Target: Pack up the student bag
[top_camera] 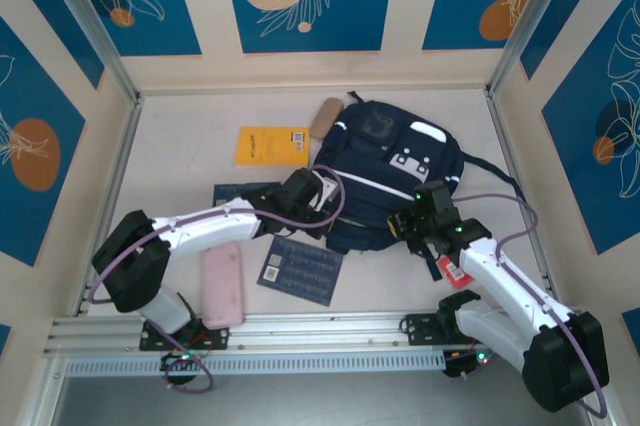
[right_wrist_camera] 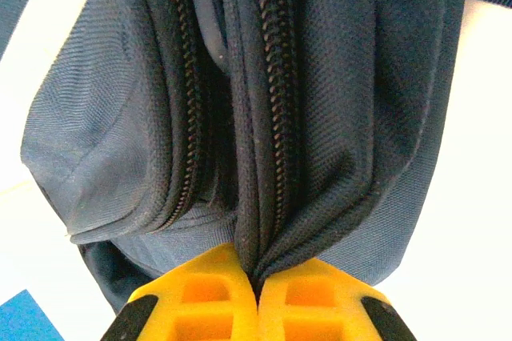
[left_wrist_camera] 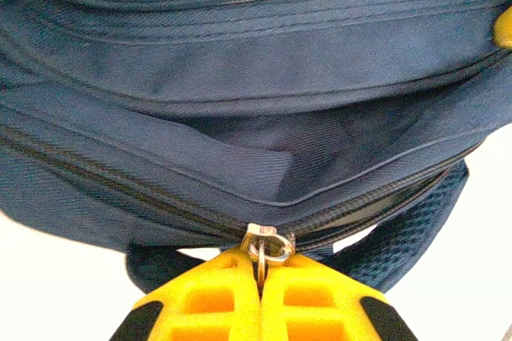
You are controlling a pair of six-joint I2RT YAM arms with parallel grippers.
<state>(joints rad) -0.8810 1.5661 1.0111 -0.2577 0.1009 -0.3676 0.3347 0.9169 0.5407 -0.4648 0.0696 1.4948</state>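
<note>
Left claw [left_wrist_camera: 260, 297]: pinched shut on the metal zip pull [left_wrist_camera: 269, 245] at the near edge of the bag [left_wrist_camera: 240, 77]. The ring sits between the yellow tips, a grip suited to dragging the slider along.
Right claw [right_wrist_camera: 256, 289]: pinched shut on a fold of the bag's cloth beside a zip track [right_wrist_camera: 276, 117]. It is probably an anchor that keeps the cloth taut against the other arm's pull.
Opening [left_wrist_camera: 264, 145]: a dark slit gapes just above the pull. It looks too narrow yet for books.
Bag's place: it lies flat mid-table [top_camera: 200, 116], beyond both arms, with a claw at each near corner.
Things waiting: the yellow book [top_camera: 272, 145] and tan case [top_camera: 326, 117] lie at the bag's far left, the dark booklet [top_camera: 301, 269] just near of it, and the pink pouch [top_camera: 223, 283] by the left arm's base. All are outside the bag.
Stage: opening the bag; packing seems not yet begun.
Risk: the small ring could slip from the tips, or the cloth could bunch and jam the slider.
</note>
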